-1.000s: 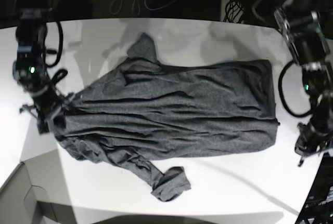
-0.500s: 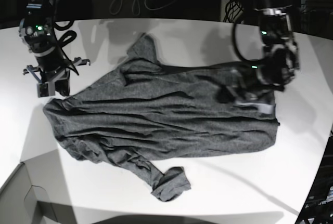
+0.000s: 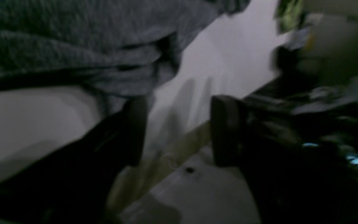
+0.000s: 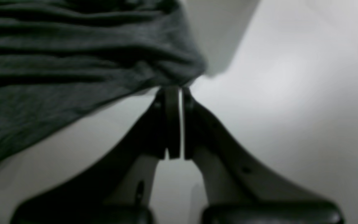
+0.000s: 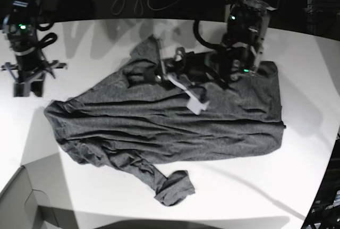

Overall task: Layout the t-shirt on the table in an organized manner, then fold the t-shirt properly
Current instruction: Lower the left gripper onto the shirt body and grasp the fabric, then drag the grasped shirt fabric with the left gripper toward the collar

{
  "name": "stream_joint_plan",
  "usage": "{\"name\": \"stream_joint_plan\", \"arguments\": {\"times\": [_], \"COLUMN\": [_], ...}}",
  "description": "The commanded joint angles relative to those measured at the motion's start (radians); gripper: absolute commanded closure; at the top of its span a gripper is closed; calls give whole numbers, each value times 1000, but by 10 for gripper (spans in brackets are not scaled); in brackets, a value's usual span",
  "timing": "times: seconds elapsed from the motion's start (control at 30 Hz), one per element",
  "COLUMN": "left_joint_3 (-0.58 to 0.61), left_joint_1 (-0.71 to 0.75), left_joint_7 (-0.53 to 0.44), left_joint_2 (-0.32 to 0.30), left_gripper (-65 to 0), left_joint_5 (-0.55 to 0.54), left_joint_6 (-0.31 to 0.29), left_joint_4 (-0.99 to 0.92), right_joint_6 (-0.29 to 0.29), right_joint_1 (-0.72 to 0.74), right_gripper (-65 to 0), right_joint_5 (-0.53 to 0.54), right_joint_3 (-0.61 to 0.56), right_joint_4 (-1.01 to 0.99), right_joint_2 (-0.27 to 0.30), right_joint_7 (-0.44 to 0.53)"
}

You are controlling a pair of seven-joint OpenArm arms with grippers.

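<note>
**Operator:** Where is the t-shirt [image 5: 175, 128] lying?

**Technician:** It is lying spread across the middle of the table [image 5: 239, 186], wrinkled along its length. In the base view its straight hem is facing right. One sleeve is pointing toward the far edge. The other sleeve is lying rolled and bunched toward the near edge. White tabletop is showing on all sides of the cloth.

**Operator:** What is the left gripper [image 3: 179, 130] doing?

**Technician:** It is reaching over the upper part of the shirt, near the far sleeve. Its fingers are standing spread, with bare table showing between them. The wrist view is blurred. Nothing is showing between the fingers, and the cloth is lying just beyond the tips.

**Operator:** And the right gripper [image 4: 174, 90]?

**Technician:** Its fingers are pressing together, leaving only a thin slit. In the wrist view a bunched edge of the shirt is sitting right at the tips. I cannot tell from that view whether any cloth is pinched. In the base view the gripper is hanging over bare table, apart from the shirt's shoulder end.

**Operator:** Is anything else lying on the surface?

**Technician:** A grey box corner [image 5: 21, 197] is showing at the near left of the base view.
</note>
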Motion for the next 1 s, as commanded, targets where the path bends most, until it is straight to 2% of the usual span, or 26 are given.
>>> {"name": "stream_joint_plan", "arguments": {"times": [0.0, 0.1, 0.2, 0.27, 0.33, 0.47, 0.83, 0.97], "left_joint_3": [25, 140, 250, 299, 328, 322, 322, 262], "left_joint_1": [-15, -10, 25, 54, 77, 97, 50, 50], "left_joint_7": [10, 10, 8, 8, 8, 8, 8, 6], "left_joint_2": [5, 22, 31, 54, 74, 77, 111, 117], "left_gripper": [-377, -446, -479, -479, -482, -482, -480, -480], "left_joint_5": [30, 221, 402, 469, 512, 529, 538, 532], "left_joint_6": [9, 9, 10, 44, 105, 158, 165, 237], "left_joint_4": [33, 111, 172, 169, 155, 149, -67, -92], "right_joint_6": [0, 0, 0, 1, 1, 1, 1, 1], "right_joint_1": [-1, -4, -4, -5, -5, -19, -27, -39], "right_gripper": [0, 0, 0, 0, 0, 0, 0, 0], "right_joint_5": [9, 10, 10, 10, 10, 10, 10, 10], "right_joint_3": [23, 73, 101, 115, 127, 127, 127, 127], "right_joint_4": [18, 16, 16, 16, 16, 18, 18, 18], "right_joint_2": [12, 12, 10, 9, 7, 7, 6, 6], "right_joint_7": [21, 21, 21, 21, 21, 21, 21, 21]}}
